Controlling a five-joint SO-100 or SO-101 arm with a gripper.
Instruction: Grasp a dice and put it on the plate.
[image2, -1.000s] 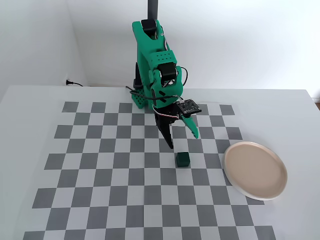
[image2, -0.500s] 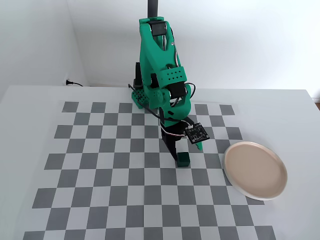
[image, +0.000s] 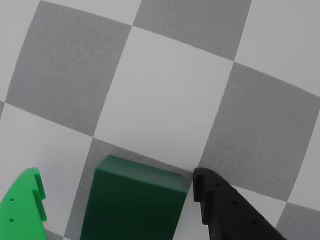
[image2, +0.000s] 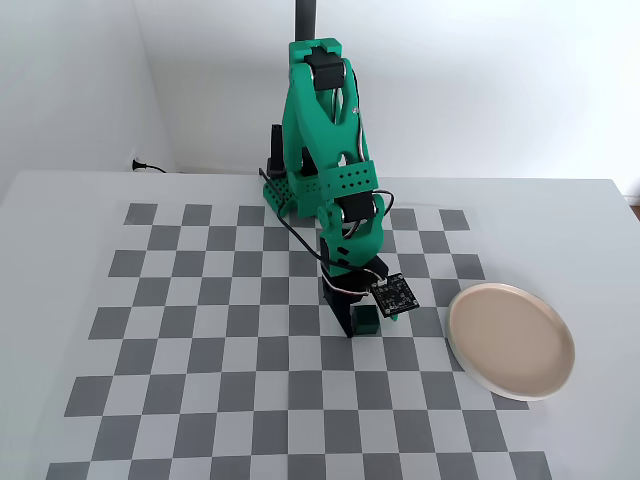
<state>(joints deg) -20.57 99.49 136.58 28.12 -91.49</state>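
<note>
The pincer (image: 117, 192) gapes wide around the dice (image: 134, 204) — neither finger touching. The plate (image2: 511, 339) sits at 3 o'clock of it in the fixed view.

We see bright green printed arm (image2: 325, 150), perforated bracket at mid-body, black motor blocks at joints. Black cable loops beside bracket. Dark circuit board (image2: 394, 294) below bracket, near gripper (image: 117, 185): one bright green finger (image: 25, 207), one black finger (image: 227, 210) with small holes.
</note>
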